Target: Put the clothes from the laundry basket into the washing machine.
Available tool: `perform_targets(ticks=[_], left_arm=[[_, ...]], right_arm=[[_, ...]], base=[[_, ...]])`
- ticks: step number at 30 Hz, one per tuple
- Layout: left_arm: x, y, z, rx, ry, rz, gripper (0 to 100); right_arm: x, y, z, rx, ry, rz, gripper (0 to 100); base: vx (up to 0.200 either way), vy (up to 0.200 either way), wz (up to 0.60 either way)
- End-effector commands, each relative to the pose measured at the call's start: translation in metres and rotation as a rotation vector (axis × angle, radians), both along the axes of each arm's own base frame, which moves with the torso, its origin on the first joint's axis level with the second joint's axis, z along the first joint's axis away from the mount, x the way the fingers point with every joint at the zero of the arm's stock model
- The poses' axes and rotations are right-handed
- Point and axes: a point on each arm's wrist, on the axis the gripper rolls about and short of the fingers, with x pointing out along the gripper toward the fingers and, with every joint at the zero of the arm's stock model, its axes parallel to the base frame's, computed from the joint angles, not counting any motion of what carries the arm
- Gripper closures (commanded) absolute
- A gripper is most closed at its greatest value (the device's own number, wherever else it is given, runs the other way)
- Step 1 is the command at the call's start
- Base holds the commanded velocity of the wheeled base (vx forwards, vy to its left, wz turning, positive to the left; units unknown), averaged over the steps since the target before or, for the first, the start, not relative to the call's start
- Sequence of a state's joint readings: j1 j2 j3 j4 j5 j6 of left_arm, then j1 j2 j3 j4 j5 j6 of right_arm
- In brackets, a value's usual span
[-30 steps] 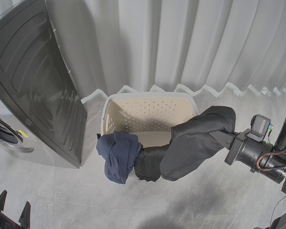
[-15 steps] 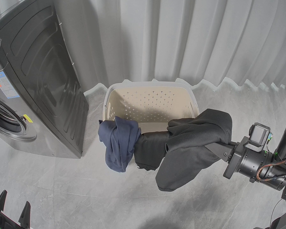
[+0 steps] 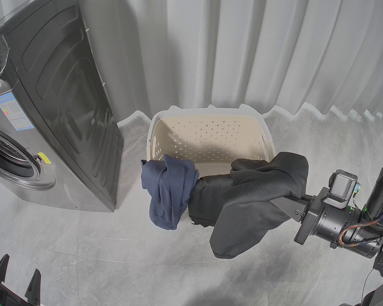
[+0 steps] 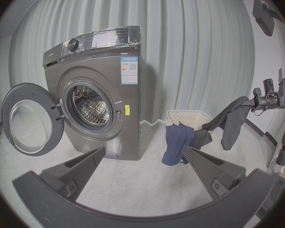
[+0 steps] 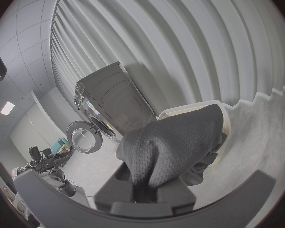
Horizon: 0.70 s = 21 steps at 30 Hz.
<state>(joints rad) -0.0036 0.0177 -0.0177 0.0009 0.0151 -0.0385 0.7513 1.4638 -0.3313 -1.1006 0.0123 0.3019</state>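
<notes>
Dark grey knit garment [image 3: 255, 205] hangs from the right pincer [image 5: 142, 190], which is clamped on a fold. Its tail hangs free in front of the cream perforated plastic laundry basket [image 3: 208, 110], where a black garment lies over the rim beside a navy blue one.

Risk: hauling may drag the navy piece to the floor or tip the basket.

Left pincer [image 4: 143, 149] is low, fingers apart. Open floor leads to the grey front-loading washing machine [image 3: 51, 107]; its round door [image 4: 28, 119] juts out, open.
</notes>
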Motion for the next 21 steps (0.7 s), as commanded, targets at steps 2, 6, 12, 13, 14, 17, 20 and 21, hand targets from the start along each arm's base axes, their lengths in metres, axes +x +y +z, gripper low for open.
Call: perform_targets(ticks=[2, 6, 12, 13, 14, 17, 20, 21], left_arm=[[0.0001, 0.0000, -0.0044, 0.000, 0.002, 0.001, 0], [0.0001, 0.0000, -0.0044, 0.000, 0.002, 0.001, 0], [0.0001, 0.0000, -0.0044, 0.000, 0.002, 0.001, 0], [0.0001, 0.0000, -0.0044, 0.000, 0.002, 0.001, 0], [0.0001, 0.0000, -0.0044, 0.000, 0.002, 0.001, 0], [0.0001, 0.0000, -0.0044, 0.000, 0.002, 0.001, 0], [0.0001, 0.0000, -0.0044, 0.000, 0.002, 0.001, 0], [0.0001, 0.0000, -0.0043, 0.000, 0.001, 0.001, 0]], right_arm=[[0.0022, 0.0013, -0.0024, -0.007, 0.008, -0.003, 100], [0.0032, 0.0017, -0.0012, -0.004, 0.005, -0.006, 100], [0.0052, 0.0008, -0.0004, -0.001, 0.004, -0.015, 100], [0.0054, 0.0010, -0.0008, -0.002, 0.005, -0.015, 100], [0.0056, 0.0012, -0.0011, -0.003, 0.006, -0.015, 100], [0.0066, 0.0016, -0.0014, -0.003, 0.006, -0.018, 100], [0.0069, 0.0019, -0.0011, -0.001, 0.004, -0.018, 100], [0.0071, 0.0020, -0.0007, 0.001, 0.004, -0.018, 100]], base=[[0.000, 0.200, 0.00], [0.000, 0.200, 0.00], [0.000, 0.200, 0.00], [0.000, 0.200, 0.00], [0.000, 0.200, 0.00], [0.000, 0.200, 0.00], [0.000, 0.200, 0.00], [0.000, 0.200, 0.00]])
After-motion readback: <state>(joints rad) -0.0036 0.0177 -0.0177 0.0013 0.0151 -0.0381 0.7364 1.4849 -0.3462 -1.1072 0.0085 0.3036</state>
